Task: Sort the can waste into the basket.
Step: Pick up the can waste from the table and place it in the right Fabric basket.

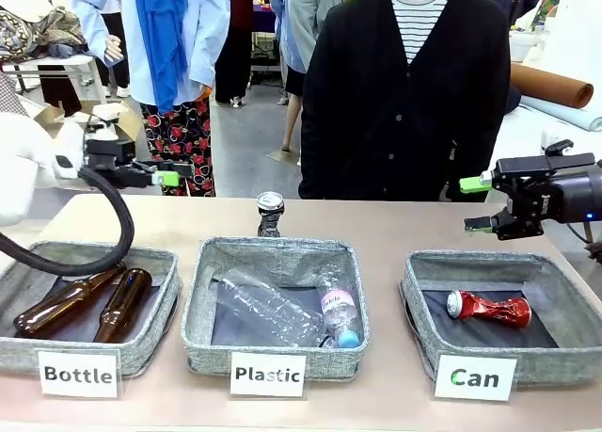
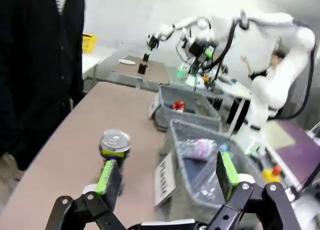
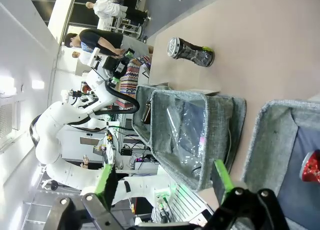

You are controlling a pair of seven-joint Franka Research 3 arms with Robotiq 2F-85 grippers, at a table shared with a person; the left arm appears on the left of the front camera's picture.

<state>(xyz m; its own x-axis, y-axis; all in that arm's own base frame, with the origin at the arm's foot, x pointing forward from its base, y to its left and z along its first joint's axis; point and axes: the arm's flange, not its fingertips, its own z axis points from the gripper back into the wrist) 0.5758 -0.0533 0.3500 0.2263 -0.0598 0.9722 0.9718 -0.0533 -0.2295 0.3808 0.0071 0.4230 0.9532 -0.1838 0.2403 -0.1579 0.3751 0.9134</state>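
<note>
Looking along our left gripper (image 2: 167, 176), we find the dented drink can with silver top and dark grey body (image 2: 115, 148) just ahead, off towards one green pad rather than centred between the two. It stands upright on the tan table (image 1: 395, 227), long axis vertical. That gripper's pads are spread wide, holding nothing. Our right gripper (image 1: 476, 206) is likewise wide and empty. It is farther from that can and hangs above the grey woven-fabric basket (image 1: 414, 300) labelled "Can", where the crushed red can (image 1: 489, 308) already lies. We judge the left arm nearer. Neighbouring grey baskets read "Plastic" (image 1: 200, 319) and "Bottle" (image 1: 23, 355).
</note>
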